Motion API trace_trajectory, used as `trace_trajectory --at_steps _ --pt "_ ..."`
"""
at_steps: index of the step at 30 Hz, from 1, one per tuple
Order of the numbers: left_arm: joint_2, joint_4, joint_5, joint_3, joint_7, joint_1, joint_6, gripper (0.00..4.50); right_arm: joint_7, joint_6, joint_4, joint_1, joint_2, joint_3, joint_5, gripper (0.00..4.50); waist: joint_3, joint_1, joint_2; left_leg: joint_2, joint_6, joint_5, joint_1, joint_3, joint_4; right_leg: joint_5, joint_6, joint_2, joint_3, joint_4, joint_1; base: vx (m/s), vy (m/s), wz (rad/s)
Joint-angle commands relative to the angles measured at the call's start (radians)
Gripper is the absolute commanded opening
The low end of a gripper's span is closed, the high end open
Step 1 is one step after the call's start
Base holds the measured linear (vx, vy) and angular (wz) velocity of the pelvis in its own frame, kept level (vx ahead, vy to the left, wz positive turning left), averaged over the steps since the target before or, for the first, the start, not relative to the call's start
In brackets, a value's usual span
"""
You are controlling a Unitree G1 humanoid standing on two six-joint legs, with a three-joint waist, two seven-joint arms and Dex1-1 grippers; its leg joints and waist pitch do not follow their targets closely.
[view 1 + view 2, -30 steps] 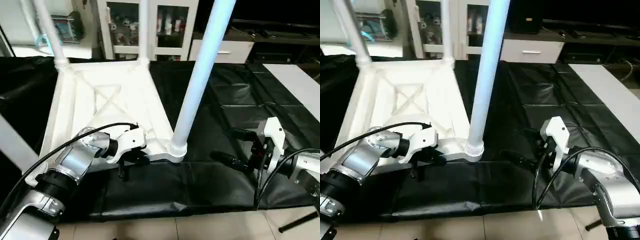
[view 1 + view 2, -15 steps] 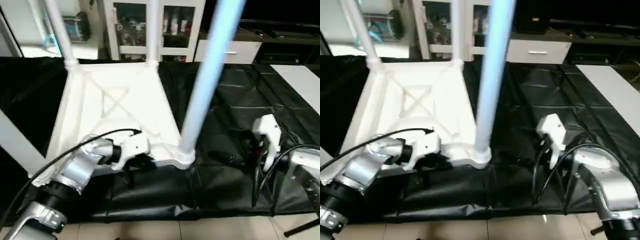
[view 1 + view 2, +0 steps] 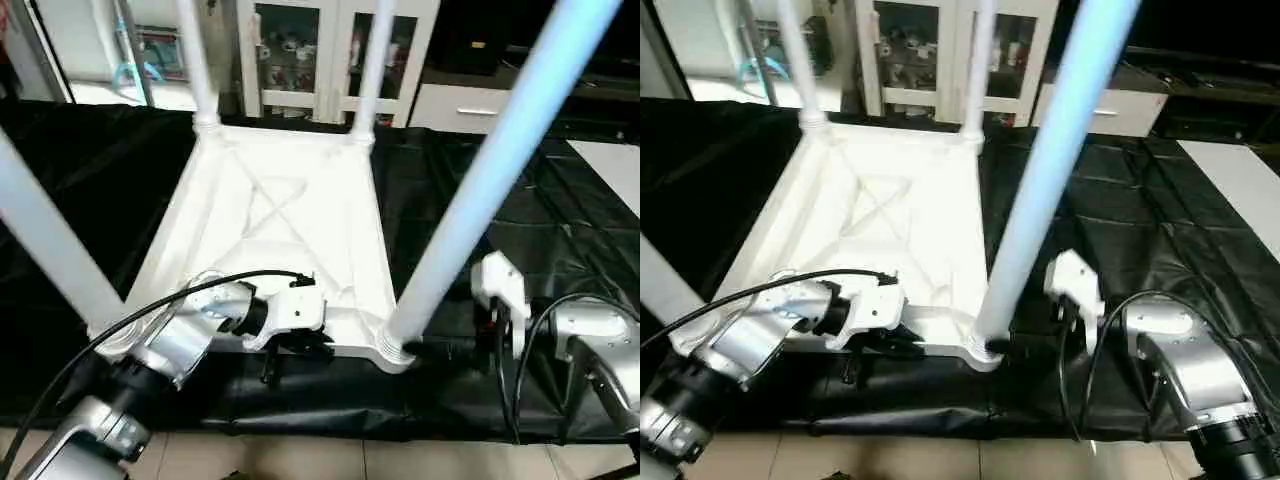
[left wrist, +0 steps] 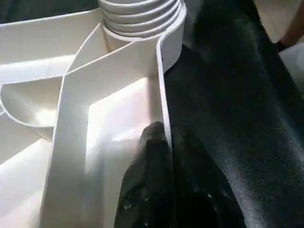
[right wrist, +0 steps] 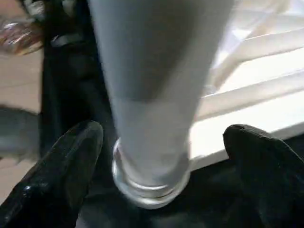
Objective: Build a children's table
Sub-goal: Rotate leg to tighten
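bench [image 3: 90,170]: black-draped, cabinets behind.
tabletop [image 3: 290,230]: upside down on bench, legs up.
left hand [image 4: 166,156]: pinched shut on tabletop's near rim.
right hand [image 5: 156,156]: fingers spread wide either side of near-right leg [image 3: 480,190], not touching.

Black-draped work table [image 3: 80,170], pale tiled floor [image 3: 300,462], white glass-door cabinet [image 3: 330,55] behind

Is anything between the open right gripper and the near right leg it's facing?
Nothing visible. The right gripper is open, one finger on each side of the near right leg, with bare gaps between them.
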Motion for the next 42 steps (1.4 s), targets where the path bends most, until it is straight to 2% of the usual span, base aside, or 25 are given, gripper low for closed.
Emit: trace_trajectory --at_steps 1,5,8,9,12,13,14,17,18,20,24,30,39,41,42 --pt "-0.030 0.022 -0.018 -0.043 -0.036 -0.003 -0.047 0.02 0.009 -0.030 0.029 -0.025 -0.003 0.018 -0.034 4.48 -0.045 -0.007 -0.015 0.073 0.042 -0.191 0.021 -0.036 -0.076 -0.228 -0.191 -0.074 0.055 -0.089 0.016 0.000 0.000 0.00" --pt "-0.033 0.035 -0.013 -0.043 -0.041 -0.009 -0.054 0.02 0.014 -0.064 0.062 -0.040 0.002 0.041 -0.068 4.48 -0.045 -0.008 -0.017 0.073 0.035 -0.204 0.022 -0.034 -0.076 -0.219 -0.200 -0.073 0.055 -0.088 0.014 0.000 0.000 0.00" --pt "-0.034 0.049 -0.009 -0.047 -0.042 -0.018 -0.063 0.02 0.005 -0.084 0.098 -0.063 0.016 0.055 -0.090 4.48 -0.047 -0.008 -0.016 0.073 0.036 -0.195 0.017 -0.036 -0.076 -0.216 -0.196 -0.074 0.054 -0.087 0.018 0.000 0.000 0.00" --pt "-0.035 0.055 -0.007 -0.049 -0.042 -0.021 -0.067 0.00 0.003 -0.086 0.110 -0.072 0.024 0.057 -0.092 4.17 -0.047 -0.009 -0.017 0.073 0.040 -0.191 0.018 -0.035 -0.075 -0.203 -0.201 -0.073 0.055 -0.085 0.017 0.000 0.000 0.00" --pt "-0.037 0.072 -0.004 -0.049 -0.044 -0.029 -0.078 0.00 0.011 -0.092 0.128 -0.088 0.037 0.062 -0.094 4.06 -0.046 -0.007 -0.019 0.073 0.046 -0.193 0.017 -0.034 -0.075 -0.203 -0.204 -0.074 0.055 -0.086 0.017 0.000 0.000 0.00" --pt "-0.037 0.076 -0.003 -0.048 -0.044 -0.030 -0.080 0.00 0.016 -0.096 0.135 -0.091 0.040 0.064 -0.094 4.06 -0.045 -0.008 -0.019 0.073 0.045 -0.199 0.014 -0.036 -0.077 -0.218 -0.200 -0.075 0.055 -0.087 0.019 0.000 0.000 0.00" --pt "-0.036 0.079 -0.001 -0.047 -0.045 -0.031 -0.081 0.00 0.021 -0.099 0.140 -0.094 0.042 0.065 -0.093 3.85 -0.043 -0.009 -0.020 0.074 0.040 -0.214 0.015 -0.037 -0.078 -0.245 -0.194 -0.076 0.054 -0.089 0.018 0.000 0.000 0.00" --pt "-0.036 0.080 0.001 -0.047 -0.046 -0.032 -0.080 0.00 0.028 -0.101 0.145 -0.097 0.043 0.068 -0.092 3.68 -0.043 -0.010 -0.020 0.076 0.029 -0.232 0.017 -0.038 -0.080 -0.281 -0.185 -0.078 0.055 -0.093 0.016 0.000 0.000 0.00" --pt "-0.035 0.081 0.002 -0.047 -0.046 -0.033 -0.080 0.00 0.033 -0.101 0.146 -0.098 0.042 0.070 -0.092 3.68 -0.042 -0.011 -0.020 0.076 0.027 -0.234 0.015 -0.039 -0.081 -0.280 -0.184 -0.077 0.055 -0.093 0.016 0.000 0.000 0.00" --pt "-0.035 0.083 0.002 -0.047 -0.046 -0.033 -0.079 0.00 0.044 -0.103 0.149 -0.098 0.040 0.072 -0.093 3.32 -0.043 -0.012 -0.020 0.076 0.027 -0.234 0.015 -0.039 -0.081 -0.278 -0.182 -0.077 0.055 -0.093 0.016 0.000 0.000 0.00" --pt "-0.033 0.092 0.003 -0.048 -0.048 -0.035 -0.085 0.00 0.065 -0.107 0.156 -0.095 0.036 0.076 -0.099 3.00 -0.043 -0.013 -0.021 0.075 0.033 -0.222 0.014 -0.038 -0.080 -0.255 -0.189 -0.076 0.056 -0.091 0.017 0.000 0.000 0.00" --pt "-0.030 0.097 0.006 -0.049 -0.053 -0.034 -0.090 0.00 0.074 -0.110 0.163 -0.088 0.034 0.080 -0.104 2.57 -0.042 -0.014 -0.018 0.077 0.026 -0.240 0.015 -0.039 -0.083 -0.277 -0.186 -0.077 0.056 -0.094 0.015 0.000 0.000 0.00" --pt "-0.028 0.103 0.007 -0.049 -0.057 -0.031 -0.088 0.00 0.057 -0.084 0.175 -0.075 0.049 0.064 -0.092 2.48 -0.040 -0.015 -0.016 0.077 0.018 -0.261 0.015 -0.041 -0.086 -0.290 -0.185 -0.077 0.057 -0.096 0.014 0.000 0.000 0.00" --pt "-0.035 0.109 -0.002 -0.036 -0.045 -0.031 -0.073 0.00 -0.024 -0.078 0.215 -0.084 0.083 0.033 -0.095 2.47 -0.037 -0.018 -0.015 0.076 0.011 -0.283 0.015 -0.042 -0.088 -0.325 -0.182 -0.078 0.057 -0.100 0.010 0.000 0.000 0.00" --pt "-0.035 0.109 -0.002 -0.036 -0.045 -0.031 -0.073 0.00 -0.024 -0.078 0.215 -0.084 0.083 0.033 -0.095 2.47 -0.037 -0.024 -0.017 0.076 0.000 -0.306 0.012 -0.046 -0.090 -0.373 -0.167 -0.080 0.055 -0.104 0.013 0.000 0.000 0.00"
